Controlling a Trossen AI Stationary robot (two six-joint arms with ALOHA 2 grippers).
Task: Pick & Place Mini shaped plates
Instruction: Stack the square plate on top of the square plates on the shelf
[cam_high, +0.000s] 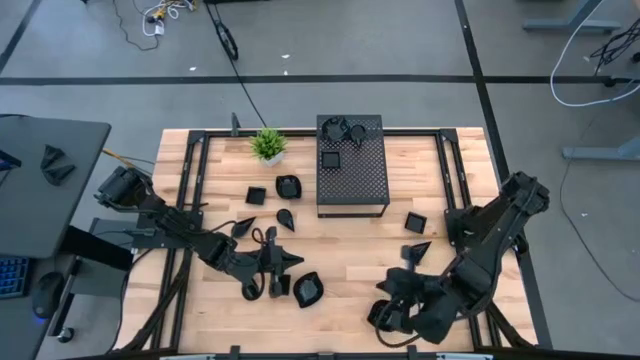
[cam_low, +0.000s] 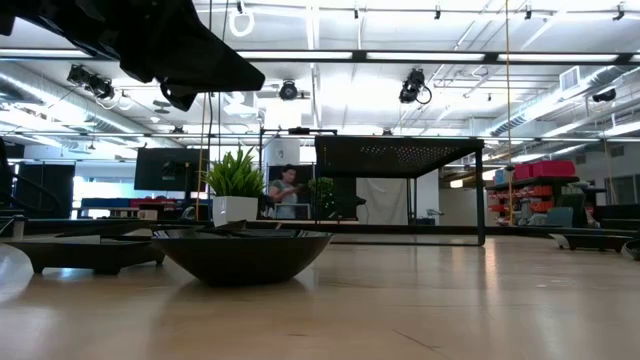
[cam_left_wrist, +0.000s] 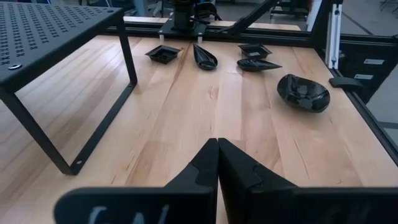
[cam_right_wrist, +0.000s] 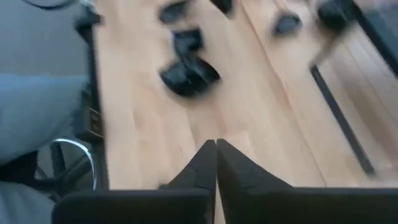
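My left gripper has its fingers pressed together, empty, above bare table. My right gripper likewise, fingers together, holding nothing, mini shaped plates ahead.

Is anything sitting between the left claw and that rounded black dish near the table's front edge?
Nothing visible does. The left gripper, fingers shut, sits beside the rounded dish, with only bare wooden table between them.

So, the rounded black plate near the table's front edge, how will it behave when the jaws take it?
The rounded plate looks glossy, so it may slip in a pinch. It seems rigid, keeping its raised rim in the low view, so it probably will not flex. Its curved underside narrows toward the table, so a push on the rim might rock it.
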